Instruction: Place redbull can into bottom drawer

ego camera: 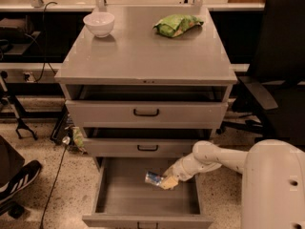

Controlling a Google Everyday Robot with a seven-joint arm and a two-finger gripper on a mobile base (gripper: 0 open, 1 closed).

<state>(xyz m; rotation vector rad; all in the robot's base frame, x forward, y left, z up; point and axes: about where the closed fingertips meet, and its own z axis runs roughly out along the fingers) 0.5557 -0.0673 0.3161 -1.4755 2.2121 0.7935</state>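
The redbull can is a small blue-and-silver can lying on its side, held at the right middle of the open bottom drawer. My gripper reaches in from the right on a white arm and is shut on the can's right end. The can sits low inside the drawer; I cannot tell whether it touches the grey floor. The drawer is pulled fully out, with its small dark handle at the front edge.
A white bowl and a green snack bag sit on the cabinet top. Two shallower drawers above stand slightly ajar. A black office chair stands at the right. Cables and a shoe lie on the floor at the left.
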